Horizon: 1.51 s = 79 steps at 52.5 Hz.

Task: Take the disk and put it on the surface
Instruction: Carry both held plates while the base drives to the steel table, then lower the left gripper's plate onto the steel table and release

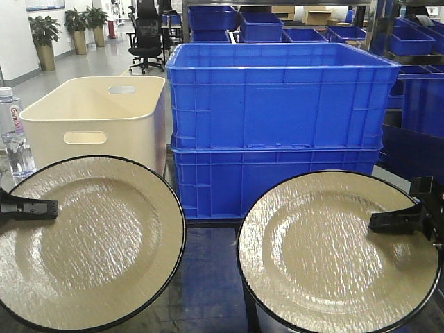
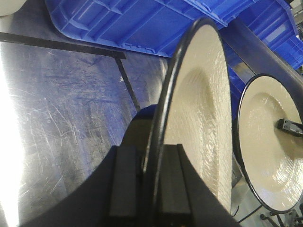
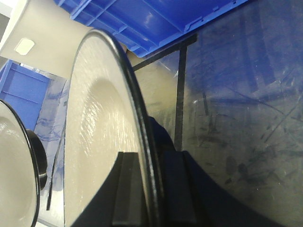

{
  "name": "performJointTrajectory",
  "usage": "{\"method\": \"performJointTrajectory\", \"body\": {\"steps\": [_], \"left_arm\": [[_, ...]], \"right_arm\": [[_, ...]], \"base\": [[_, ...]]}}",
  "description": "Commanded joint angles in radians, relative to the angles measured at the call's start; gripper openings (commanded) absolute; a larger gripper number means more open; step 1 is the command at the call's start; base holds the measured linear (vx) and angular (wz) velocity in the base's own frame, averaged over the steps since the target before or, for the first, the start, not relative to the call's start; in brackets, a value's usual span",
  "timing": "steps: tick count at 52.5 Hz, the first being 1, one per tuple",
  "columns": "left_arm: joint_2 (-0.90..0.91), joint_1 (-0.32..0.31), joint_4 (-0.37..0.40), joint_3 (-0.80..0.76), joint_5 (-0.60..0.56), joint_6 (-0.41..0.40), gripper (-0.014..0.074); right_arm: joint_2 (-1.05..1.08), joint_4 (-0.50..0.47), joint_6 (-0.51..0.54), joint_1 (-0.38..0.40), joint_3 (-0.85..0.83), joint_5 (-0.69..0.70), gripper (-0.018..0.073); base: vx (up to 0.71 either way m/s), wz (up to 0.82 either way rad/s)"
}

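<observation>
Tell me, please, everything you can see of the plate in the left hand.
The plate is round and cream-coloured, with a thin black rim, a broad border and a shallow sunken middle; its glossy face shows fine streaks. The left hand clamps its edge, one finger on each face. It is held nearly upright over the shiny metal tabletop, in front of a cream bin and apart from the second plate. Whether it touches the tabletop cannot be told.
</observation>
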State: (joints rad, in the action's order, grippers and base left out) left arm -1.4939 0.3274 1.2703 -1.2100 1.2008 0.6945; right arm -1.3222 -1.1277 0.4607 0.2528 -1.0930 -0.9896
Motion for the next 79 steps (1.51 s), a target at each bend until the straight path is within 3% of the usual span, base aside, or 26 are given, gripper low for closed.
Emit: {"method": "performJointTrajectory", "body": {"steps": [1, 11, 21, 34, 52, 61, 79], "left_arm": [[0.045, 0.0, 0.143, -0.037, 0.023, -0.009, -0.0008], [0.045, 0.0, 0.149, -0.037, -0.026, -0.008, -0.0008], [0.015, -0.016, 0.135, -0.037, -0.124, 0.024, -0.0008], [-0.113, -0.143, 0.213, -0.037, -0.198, 0.019, -0.0008], [-0.228, -0.288, 0.222, -0.037, -0.241, 0.05, 0.0017], [-0.257, -0.316, 0.188, -0.037, -0.235, 0.071, 0.0114], [-0.273, -0.317, 0.148, -0.037, -0.261, 0.072, 0.0461]], "right_arm": [[0.034, -0.117, -0.006, 0.002, -0.033, 0.036, -0.0009], [0.034, -0.123, -0.006, 0.002, -0.033, 0.058, -0.0009], [0.034, -0.233, 0.015, 0.002, -0.033, 0.12, -0.0009], [0.034, -0.447, 0.136, 0.001, -0.033, 0.139, -0.0009], [0.034, -0.481, 0.174, 0.001, -0.033, 0.139, -0.0009], [0.034, -0.496, 0.174, 0.001, -0.033, 0.127, -0.0009], [0.034, -0.507, 0.174, 0.001, -0.033, 0.102, -0.0009]], "base": [[0.0, 0.0], [0.0, 0.0], [0.0, 0.0], [0.0, 0.0], [0.0, 0.0], [0.0, 0.0], [0.0, 0.0]]}}
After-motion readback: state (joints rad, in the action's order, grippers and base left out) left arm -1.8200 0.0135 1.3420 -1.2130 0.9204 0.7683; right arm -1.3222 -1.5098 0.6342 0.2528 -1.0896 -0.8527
